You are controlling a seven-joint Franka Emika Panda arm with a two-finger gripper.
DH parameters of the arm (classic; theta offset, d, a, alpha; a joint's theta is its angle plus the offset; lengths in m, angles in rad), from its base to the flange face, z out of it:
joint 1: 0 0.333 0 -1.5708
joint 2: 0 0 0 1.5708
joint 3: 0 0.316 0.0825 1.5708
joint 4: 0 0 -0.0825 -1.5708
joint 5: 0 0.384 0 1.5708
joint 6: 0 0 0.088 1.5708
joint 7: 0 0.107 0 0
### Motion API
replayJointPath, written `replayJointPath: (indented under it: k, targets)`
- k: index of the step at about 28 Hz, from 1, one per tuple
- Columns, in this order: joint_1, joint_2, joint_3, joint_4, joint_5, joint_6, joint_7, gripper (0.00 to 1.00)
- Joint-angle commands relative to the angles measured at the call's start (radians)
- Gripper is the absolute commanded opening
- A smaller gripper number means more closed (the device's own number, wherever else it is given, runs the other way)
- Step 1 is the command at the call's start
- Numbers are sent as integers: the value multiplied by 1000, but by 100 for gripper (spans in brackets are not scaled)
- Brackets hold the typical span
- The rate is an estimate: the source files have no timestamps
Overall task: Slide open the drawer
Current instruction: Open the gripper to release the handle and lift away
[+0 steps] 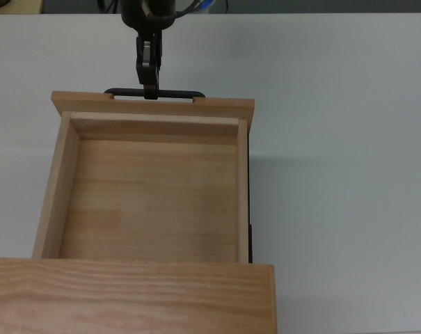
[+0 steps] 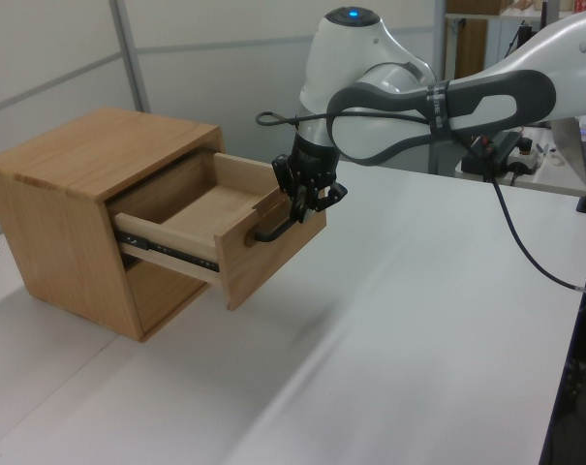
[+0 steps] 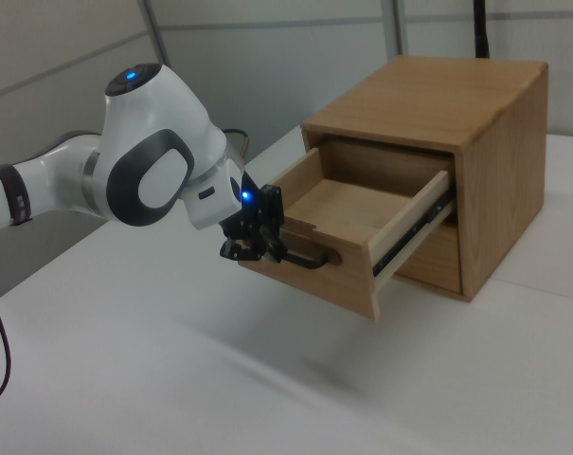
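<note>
The drawer [image 1: 151,195] is a light wooden tray standing well out of the wooden cabinet [image 1: 133,296], its bare inside showing in the top view. A thin black bar handle [image 1: 175,92] runs across its front panel. My gripper [image 1: 149,89] is shut on that handle near its middle, coming in from the top view's upper edge. In the left view the gripper [image 2: 302,205] holds the handle [image 2: 271,232] at the drawer [image 2: 273,257] front. The right view shows the gripper [image 3: 258,248] at the handle [image 3: 305,261] too.
The cabinet [image 2: 89,155] sits on a white table [image 1: 349,174] with broad bare surface around it. Black slide rails [image 2: 171,254] show along the drawer's side. The arm's cable [image 2: 525,252] hangs over the table at the left view's right.
</note>
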Motion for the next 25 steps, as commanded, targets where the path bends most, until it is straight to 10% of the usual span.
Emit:
replayJointPath:
  k: [1, 9, 15, 25]
  targets:
    - [9, -33, -11, -9, 10, -112, 7, 0]
    - [9, -35, -26, 68, 27, -214, 6, 21]
    - [9, -44, -28, 128, 27, -310, 3, 85]
    - [15, -56, -19, 135, 10, -422, -109, 100]
